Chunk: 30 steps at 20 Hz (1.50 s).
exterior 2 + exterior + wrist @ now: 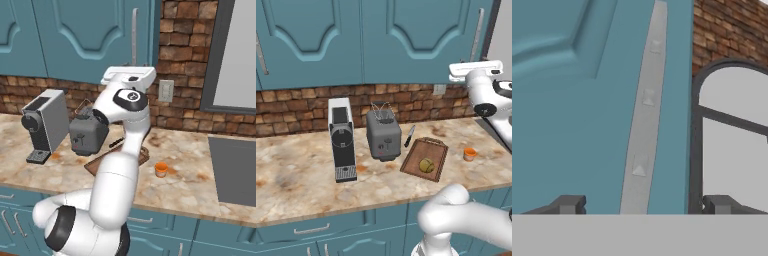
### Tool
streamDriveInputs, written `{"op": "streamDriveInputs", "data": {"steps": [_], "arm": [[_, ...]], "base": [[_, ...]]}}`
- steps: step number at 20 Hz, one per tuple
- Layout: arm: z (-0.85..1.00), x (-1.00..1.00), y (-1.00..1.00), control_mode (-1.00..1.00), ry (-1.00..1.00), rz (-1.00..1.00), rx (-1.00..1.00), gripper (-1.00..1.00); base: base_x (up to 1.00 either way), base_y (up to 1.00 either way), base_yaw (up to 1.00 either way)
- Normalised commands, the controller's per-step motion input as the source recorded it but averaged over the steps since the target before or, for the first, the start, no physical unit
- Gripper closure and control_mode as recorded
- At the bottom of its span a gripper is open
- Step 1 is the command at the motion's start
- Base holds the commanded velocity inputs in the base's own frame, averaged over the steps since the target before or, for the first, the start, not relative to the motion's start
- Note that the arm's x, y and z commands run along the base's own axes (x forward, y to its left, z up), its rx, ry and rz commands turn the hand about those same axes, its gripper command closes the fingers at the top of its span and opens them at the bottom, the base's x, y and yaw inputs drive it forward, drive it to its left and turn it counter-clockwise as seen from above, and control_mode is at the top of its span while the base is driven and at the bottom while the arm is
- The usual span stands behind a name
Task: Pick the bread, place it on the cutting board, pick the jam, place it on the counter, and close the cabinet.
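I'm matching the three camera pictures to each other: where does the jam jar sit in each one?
Left base view: jam at the right on the counter, right of the cutting board.
Right base view: jam at centre, just right of the arm.
Hand view: not in it.
Shared landmark: the cabinet's silver bar handle.

On the counter (301, 175) I count one coffee machine (342, 140), one toaster (383, 134), one knife (409, 136), one cutting board (425, 159) at 3 o'clock from the toaster, one bread (426, 165) and one jam (470, 154). Above, two cabinet (421, 40) doors are visible, and one wall outlet (165, 90)
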Motion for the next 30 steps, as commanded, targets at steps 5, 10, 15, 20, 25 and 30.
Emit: {"op": "streamDriveInputs", "data": {"steps": [5,10,15,20,25,30], "arm": [[-0.12,0.26,0.00,-1.00,0.00,0.03,0.00,-1.00],[-0.09,0.25,0.00,-1.00,0.00,0.00,0.00,-1.00],[-0.09,0.27,0.00,-1.00,0.00,0.00,0.00,-1.00],[-0.07,0.28,0.00,-1.00,0.00,0.00,0.00,-1.00],[-0.07,0.29,0.00,-1.00,0.00,0.00,0.00,-1.00],[-0.08,0.28,0.00,-1.00,0.00,0.00,0.00,-1.00]], "base": [[0.00,0.00,0.00],[0.00,0.00,0.00],[0.00,0.00,0.00],[0.00,0.00,0.00],[0.00,0.00,0.00],[0.00,0.00,0.00]]}}
